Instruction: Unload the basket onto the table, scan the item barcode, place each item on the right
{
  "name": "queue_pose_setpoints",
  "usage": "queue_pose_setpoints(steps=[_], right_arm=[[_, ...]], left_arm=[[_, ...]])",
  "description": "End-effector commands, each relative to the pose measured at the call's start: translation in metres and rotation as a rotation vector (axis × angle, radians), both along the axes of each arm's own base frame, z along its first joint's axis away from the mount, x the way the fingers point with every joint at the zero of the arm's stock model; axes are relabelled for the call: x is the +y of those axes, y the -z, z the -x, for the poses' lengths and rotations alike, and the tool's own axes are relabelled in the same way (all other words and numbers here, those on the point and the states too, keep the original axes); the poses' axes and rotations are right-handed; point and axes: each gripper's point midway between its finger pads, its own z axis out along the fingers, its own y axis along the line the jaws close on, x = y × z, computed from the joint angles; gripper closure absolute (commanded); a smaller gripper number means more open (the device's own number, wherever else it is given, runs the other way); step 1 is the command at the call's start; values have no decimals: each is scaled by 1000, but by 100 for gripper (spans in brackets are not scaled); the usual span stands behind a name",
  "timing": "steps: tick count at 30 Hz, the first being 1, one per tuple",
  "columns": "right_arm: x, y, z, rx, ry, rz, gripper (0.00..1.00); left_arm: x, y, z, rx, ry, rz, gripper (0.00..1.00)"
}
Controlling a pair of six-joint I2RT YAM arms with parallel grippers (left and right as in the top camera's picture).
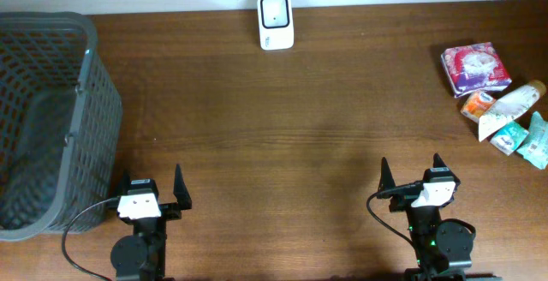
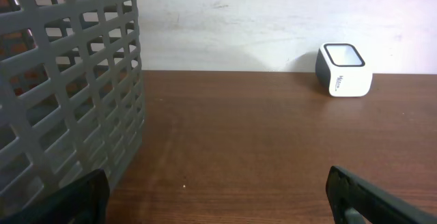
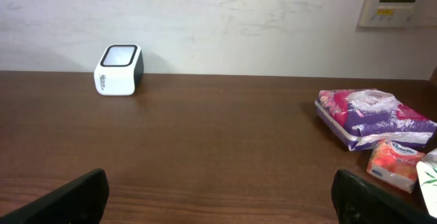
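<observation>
Left gripper [image 1: 151, 181] and right gripper [image 1: 411, 170] both wide open, empty, near edge of brown wooden desk [image 1: 300, 127]; white boxy barcode scanner [image 1: 276, 21] far centre, colourful packets [image 1: 476, 67] far right.

Both arms on my feed are black. The left end effector [image 1: 151, 187] and the right end effector [image 1: 411, 174] each carry a white block [image 1: 139, 202] behind flat, dark, tapering fingers [image 2: 362, 197]. A thin black cable [image 1: 65, 240] loops off the left arm. The right arm's base shows a small green light [image 1: 432, 243].
</observation>
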Motion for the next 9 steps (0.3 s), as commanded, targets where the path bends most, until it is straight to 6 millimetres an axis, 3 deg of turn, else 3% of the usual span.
queue_pose_setpoints(steps=[1,9], right_arm=[[-1,3,0,6,12,-3,1],[-1,3,0,6,12,-3,1]], left_arm=[[-1,1,0,-4,5,11,1],[-1,1,0,-4,5,11,1]])
